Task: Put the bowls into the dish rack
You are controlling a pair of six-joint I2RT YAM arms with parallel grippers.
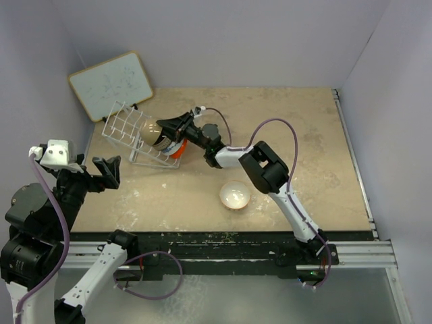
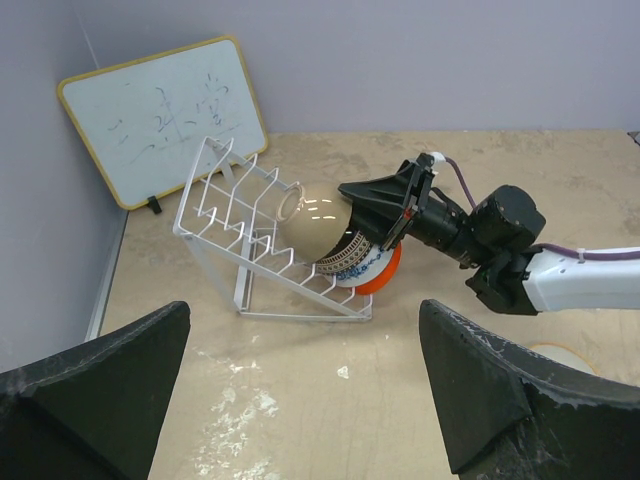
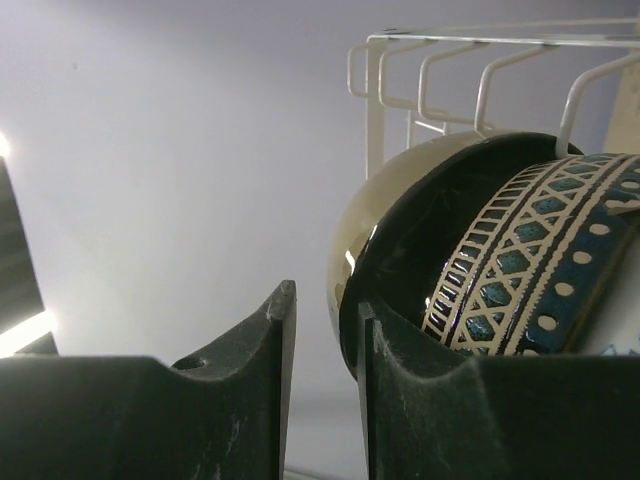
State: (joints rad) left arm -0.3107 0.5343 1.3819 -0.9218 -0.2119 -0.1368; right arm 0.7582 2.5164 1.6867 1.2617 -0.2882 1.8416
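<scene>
- Dish rack point(image 2: 225, 200): pale wire grid with upright prongs, tilted, at the counter's far left corner. Its long axis runs from that corner toward mid-counter.
- Tan bowl point(image 2: 315, 225), black bowl point(image 3: 420, 230), patterned bowl point(image 2: 352, 262), orange bowl point(image 2: 387, 275): on edge, nested in the rack, mouths toward the right edge.
- White bowl point(image 1: 235, 195): mouth up, mid-counter, nearer the near edge.
- Right gripper point(image 3: 325, 300): at the black bowl's rim, fingers a slit apart; I cannot tell whether it grasps the bowl.
- Left gripper point(image 1: 108, 169): released wide, empty, at the left edge.

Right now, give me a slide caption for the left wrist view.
Right gripper at the bowls nested in the dish rack, whiteboard behind.
</scene>
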